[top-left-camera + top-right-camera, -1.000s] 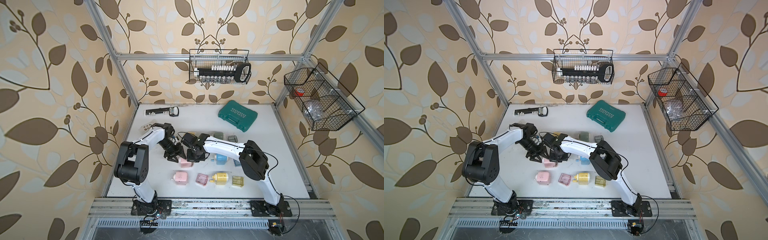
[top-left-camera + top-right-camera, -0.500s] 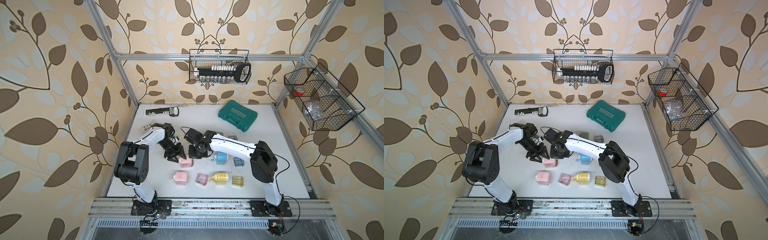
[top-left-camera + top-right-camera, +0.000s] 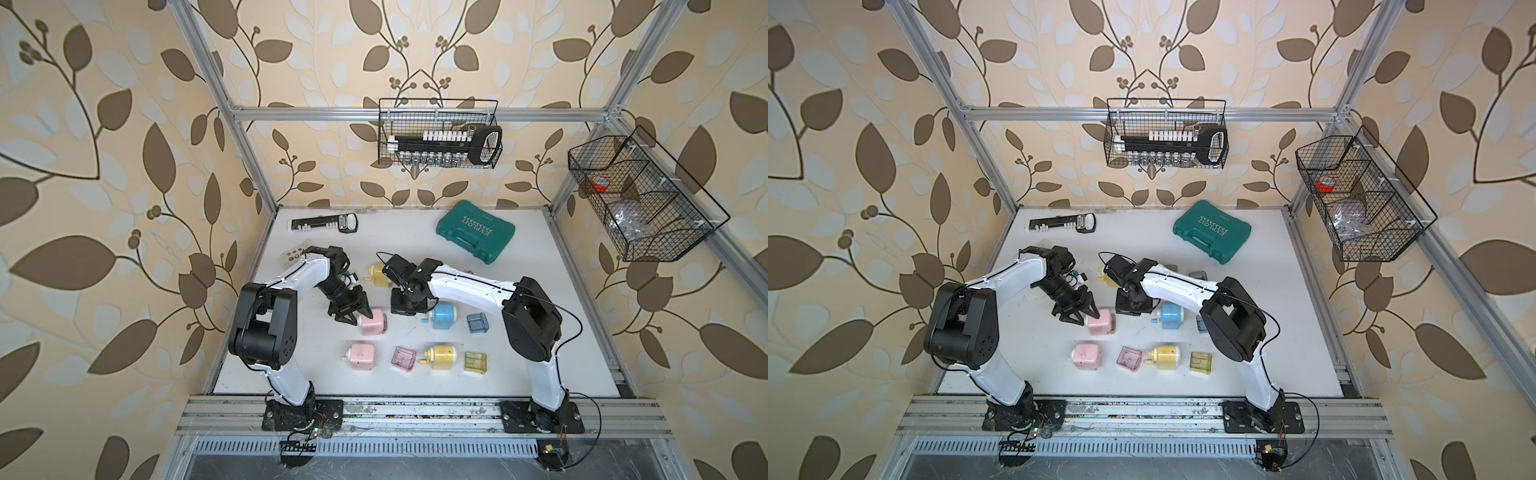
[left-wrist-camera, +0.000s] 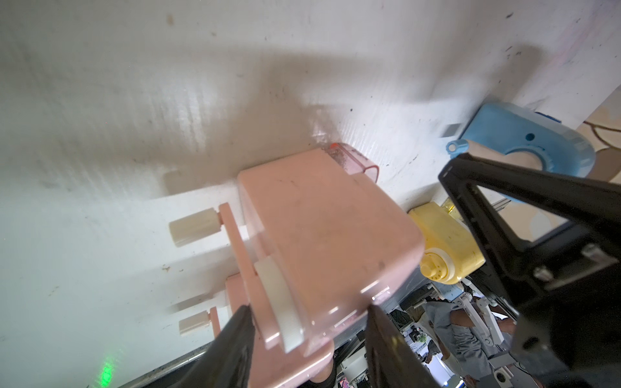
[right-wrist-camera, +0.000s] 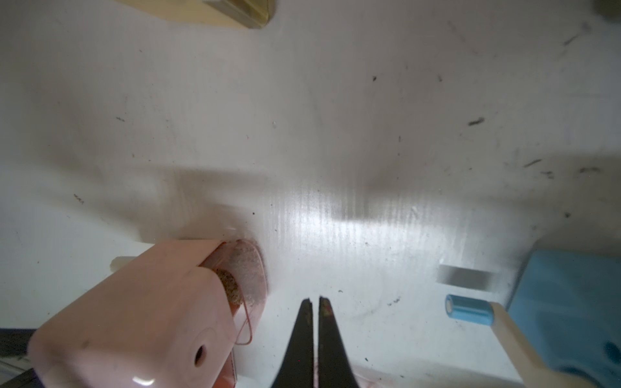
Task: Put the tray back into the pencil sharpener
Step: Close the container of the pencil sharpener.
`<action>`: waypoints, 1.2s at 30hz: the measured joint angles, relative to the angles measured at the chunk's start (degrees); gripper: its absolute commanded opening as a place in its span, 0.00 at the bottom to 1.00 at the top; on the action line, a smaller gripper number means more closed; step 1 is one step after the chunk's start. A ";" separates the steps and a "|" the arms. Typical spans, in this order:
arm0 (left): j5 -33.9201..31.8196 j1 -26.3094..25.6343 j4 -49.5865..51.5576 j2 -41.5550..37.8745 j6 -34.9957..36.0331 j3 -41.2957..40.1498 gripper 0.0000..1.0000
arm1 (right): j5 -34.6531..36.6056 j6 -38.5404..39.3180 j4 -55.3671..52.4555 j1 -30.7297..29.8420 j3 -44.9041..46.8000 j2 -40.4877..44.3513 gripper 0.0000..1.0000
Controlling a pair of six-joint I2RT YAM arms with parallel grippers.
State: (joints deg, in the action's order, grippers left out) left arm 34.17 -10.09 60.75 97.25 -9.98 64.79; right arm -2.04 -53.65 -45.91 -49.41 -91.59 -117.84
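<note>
Left wrist view: left gripper [image 4: 309, 310] is pinching the pink sharpener [image 4: 322, 228] at its crank end. Its tray [image 4: 356, 163] is sitting partly inserted, protruding from the opposite end along the body's long axis. Jaws pressing together, the right gripper [image 5: 315, 300] is hovering just beside it.

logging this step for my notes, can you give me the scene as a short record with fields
left gripper: shut on pink sharpener, at its crank end
pink tray: in the pink sharpener, one end sticking out
right gripper: shut, empty, close to the pink tray
loose on table: blue tray, yellow tray, second pink tray
status: tray seems not fully seated
</note>
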 measured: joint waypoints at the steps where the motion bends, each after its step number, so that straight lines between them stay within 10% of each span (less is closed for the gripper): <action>1: 0.00 0.00 0.00 0.00 0.00 0.00 0.54 | -0.39 0.02 0.37 -0.04 0.00 -0.42 0.00; 36: 0.26 0.00 0.00 0.13 0.00 0.02 0.53 | -10.21 0.11 9.18 -1.14 0.24 -4.59 0.00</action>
State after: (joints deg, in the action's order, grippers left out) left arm 34.44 -10.09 60.75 97.38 -9.98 64.82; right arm -12.25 -53.54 -36.73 -50.54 -91.35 -122.43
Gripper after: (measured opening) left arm 0.532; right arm 0.047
